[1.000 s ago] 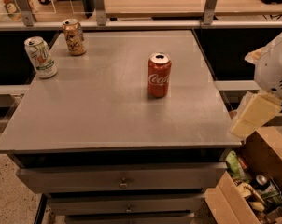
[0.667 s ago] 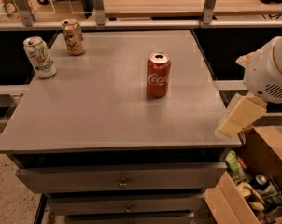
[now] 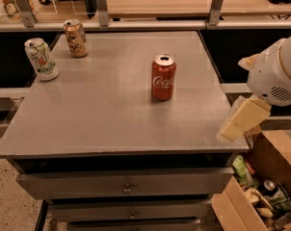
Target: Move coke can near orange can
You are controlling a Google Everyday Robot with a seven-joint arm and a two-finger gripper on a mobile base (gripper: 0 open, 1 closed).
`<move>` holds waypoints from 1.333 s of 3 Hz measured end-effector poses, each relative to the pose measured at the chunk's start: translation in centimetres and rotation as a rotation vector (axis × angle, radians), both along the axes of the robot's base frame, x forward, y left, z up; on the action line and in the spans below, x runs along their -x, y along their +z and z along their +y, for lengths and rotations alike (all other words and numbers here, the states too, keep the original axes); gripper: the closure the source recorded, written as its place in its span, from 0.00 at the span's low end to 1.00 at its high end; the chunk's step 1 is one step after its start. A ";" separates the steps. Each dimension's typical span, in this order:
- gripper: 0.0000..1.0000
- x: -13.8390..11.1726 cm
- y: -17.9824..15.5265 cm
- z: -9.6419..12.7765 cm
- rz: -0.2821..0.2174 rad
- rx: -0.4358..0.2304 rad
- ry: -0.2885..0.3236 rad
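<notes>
The red coke can (image 3: pixel 163 77) stands upright near the middle of the grey table top (image 3: pixel 112 114), a little right of centre. The orange can (image 3: pixel 75 38) stands upright at the table's far left corner. My gripper (image 3: pixel 242 121) hangs from the white arm (image 3: pixel 280 71) at the right edge of the table, well to the right of and nearer than the coke can, touching nothing. Only its pale yellow finger shows.
A white 7UP can (image 3: pixel 41 58) stands at the left edge, just in front of the orange can. A cardboard box (image 3: pixel 261 191) of clutter sits on the floor at the lower right. Drawers (image 3: pixel 126 186) run below the table top. A railing (image 3: pixel 150 20) lines the far side.
My gripper and arm have moved a little left and down, still at the table's right edge. The cans have not moved.
</notes>
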State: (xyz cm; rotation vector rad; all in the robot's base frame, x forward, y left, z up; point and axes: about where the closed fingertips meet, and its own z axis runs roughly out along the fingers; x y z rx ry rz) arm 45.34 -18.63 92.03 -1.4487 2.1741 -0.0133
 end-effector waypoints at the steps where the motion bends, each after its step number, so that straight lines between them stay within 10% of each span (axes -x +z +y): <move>1: 0.00 -2.0 0.7 2.1 -0.024 -0.108 0.059; 4: 0.00 -10.0 1.9 9.7 -0.031 -0.314 0.167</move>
